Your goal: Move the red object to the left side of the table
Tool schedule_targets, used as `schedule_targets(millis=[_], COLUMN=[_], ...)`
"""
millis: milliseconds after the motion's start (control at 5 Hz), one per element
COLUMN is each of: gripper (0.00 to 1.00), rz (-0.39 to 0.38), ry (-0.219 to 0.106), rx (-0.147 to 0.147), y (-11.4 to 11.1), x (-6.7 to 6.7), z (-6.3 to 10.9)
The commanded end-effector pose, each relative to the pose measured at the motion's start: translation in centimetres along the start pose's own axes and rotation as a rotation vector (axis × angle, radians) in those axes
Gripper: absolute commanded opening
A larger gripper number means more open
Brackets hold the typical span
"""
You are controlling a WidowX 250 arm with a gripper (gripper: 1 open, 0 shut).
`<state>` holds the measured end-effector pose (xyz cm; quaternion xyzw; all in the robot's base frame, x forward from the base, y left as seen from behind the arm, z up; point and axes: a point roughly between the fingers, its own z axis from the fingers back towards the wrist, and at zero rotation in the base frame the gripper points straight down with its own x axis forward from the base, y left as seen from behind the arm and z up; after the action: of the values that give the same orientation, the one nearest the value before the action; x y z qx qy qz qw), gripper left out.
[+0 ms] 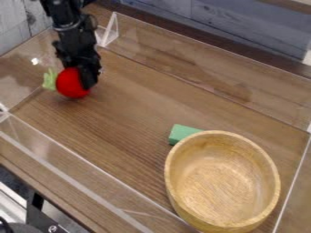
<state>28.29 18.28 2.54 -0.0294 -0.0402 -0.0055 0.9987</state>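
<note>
Red object at the left of the frame, gripped in the claw

The red object (75, 86), a small bright ball with a light-green leaf part at its left side, was in the left part of the frame, above the middle of its height. The claw (75, 69) reached down to it from the upper left and was closed on it, its tips at the top of the ball. Whether the ball touched the tabletop could not be told. The dark arm (73, 20) ran from the claw up to the top edge of the frame, in the upper left.

Beneath lay the table (134, 136), a brown wood-grain top that filled most of the frame. Low clear walls (22, 153) bordered it at the left.

Well apart from the ball, in the lower right, sat the round wooden bowl (223, 180), pale yellow-brown and open upward. Just beside its upper left rim lay a flat green piece (185, 134), partly bounded by the bowl's edge in this view. At the lower left corner, dark cables (27, 205) ran beyond the table's edge.
</note>
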Motion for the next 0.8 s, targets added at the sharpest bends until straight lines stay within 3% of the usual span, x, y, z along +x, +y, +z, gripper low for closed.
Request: schedule_targets(millis=[0,600], gripper=[0.0,0.0], rz=[0.004,0.079], ry=[-0.041,-0.038], rx=[0.02,-0.013], y=[0.65,1.37], x=[1.24,0.92], z=[1.36,1.32])
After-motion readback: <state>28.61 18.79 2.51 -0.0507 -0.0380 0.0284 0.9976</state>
